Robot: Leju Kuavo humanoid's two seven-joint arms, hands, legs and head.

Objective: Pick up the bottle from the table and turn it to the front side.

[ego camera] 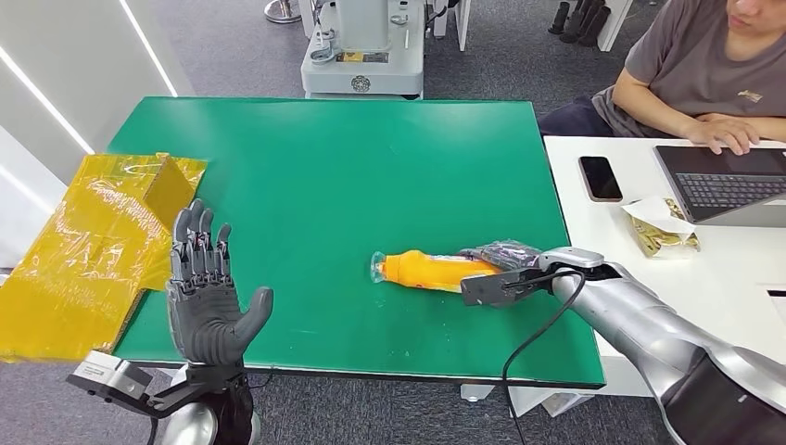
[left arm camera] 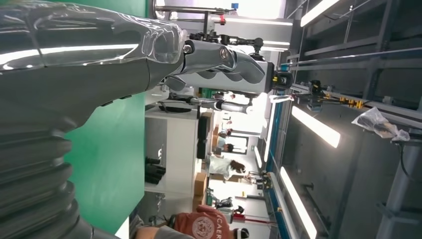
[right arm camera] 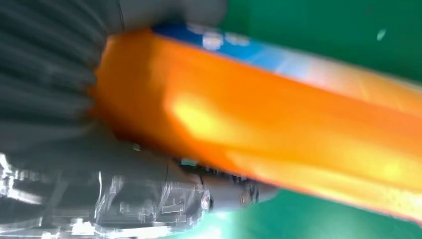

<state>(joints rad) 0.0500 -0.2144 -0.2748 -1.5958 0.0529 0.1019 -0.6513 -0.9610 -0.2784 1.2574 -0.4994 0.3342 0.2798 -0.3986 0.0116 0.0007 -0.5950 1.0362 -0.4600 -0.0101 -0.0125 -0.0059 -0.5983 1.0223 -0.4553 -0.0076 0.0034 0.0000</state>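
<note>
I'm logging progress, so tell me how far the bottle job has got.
Done: the right hand has reached the orange bottle and, in the right wrist view, its fingers wrap the bottle's body. In hand: the grasp itself; the bottle seems to lie on its side on the green table, not yet clearly lifted. Left: raising it and turning it to the front side. The left hand is open, raised beside the table.

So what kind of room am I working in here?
Probably a robotics lab or office workspace. A person works at a laptop on the white desk beside the green table, and another machine's base stands on grey carpet behind it.
</note>
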